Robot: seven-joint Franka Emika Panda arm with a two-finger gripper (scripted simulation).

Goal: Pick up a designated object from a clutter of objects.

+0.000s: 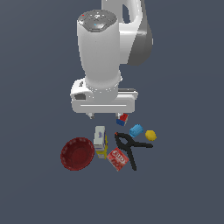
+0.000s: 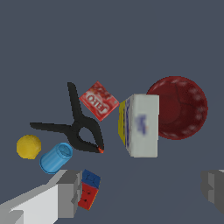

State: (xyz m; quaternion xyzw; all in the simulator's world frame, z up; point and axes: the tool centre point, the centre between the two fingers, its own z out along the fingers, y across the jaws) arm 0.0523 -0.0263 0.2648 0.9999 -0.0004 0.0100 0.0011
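The long carton lies on the dark floor, one part pale grey-white with bluish print, the other yellow. It sits between the dark red bowl and the black clamp. In the wrist view the carton lies beside the bowl. My gripper hangs above the clutter, open and empty, its jaws wide apart. In the wrist view the gripper has its fingers at the picture's edge, one next to the red-and-blue cube.
A flat red box lies by the clamp's handles. The red-blue cube, a blue cylinder and a yellow lump lie toward the exterior view's right. The wrist view shows the clamp, red box, blue cylinder and lump.
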